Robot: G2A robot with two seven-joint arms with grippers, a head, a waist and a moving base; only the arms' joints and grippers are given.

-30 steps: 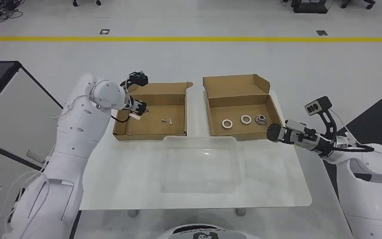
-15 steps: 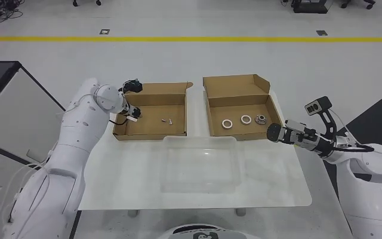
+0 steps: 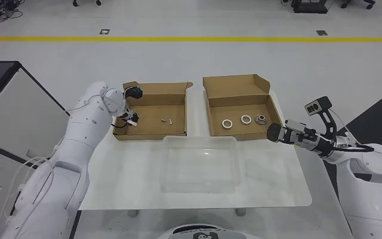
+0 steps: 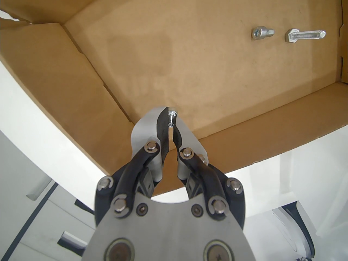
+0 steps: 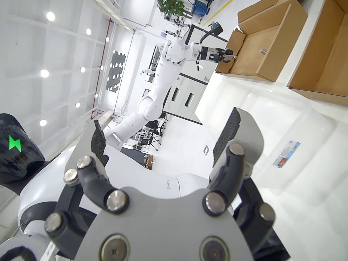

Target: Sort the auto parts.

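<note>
I've got a small screw (image 4: 171, 120) pinched between the pads of my left hand (image 4: 170, 126), with the fingers drawn tight around it and its head at the ends of the fingertips, its threaded tip pointing back toward the palm. In the top view that hand (image 3: 132, 117) sits left of centre, at the left end of the left cardboard box (image 3: 149, 136), close to the box's left wall and near corner. From the left wrist camera, the screw hangs over the bare brown floor by that corner, with the cardboard walls rising close beside the fingers.

Two more fasteners lie on the same box floor, well apart from the hand: a short bolt (image 4: 261, 33) and, just beside it, a long bolt (image 4: 305, 35). They lie almost end to end.

Right of centre in the top view stands the right cardboard box (image 3: 239, 89). It holds a white ring (image 3: 227, 124), a second white ring (image 3: 246, 119) and a grey metal part (image 3: 260, 118) in a row.

A clear plastic bin (image 3: 200, 138) sits just in front of both boxes on the white surface (image 3: 119, 179).

My right hand (image 5: 163, 131) is spread wide with nothing in it. It hovers at the surface's right edge (image 3: 272, 132), near the right box's near corner.
</note>
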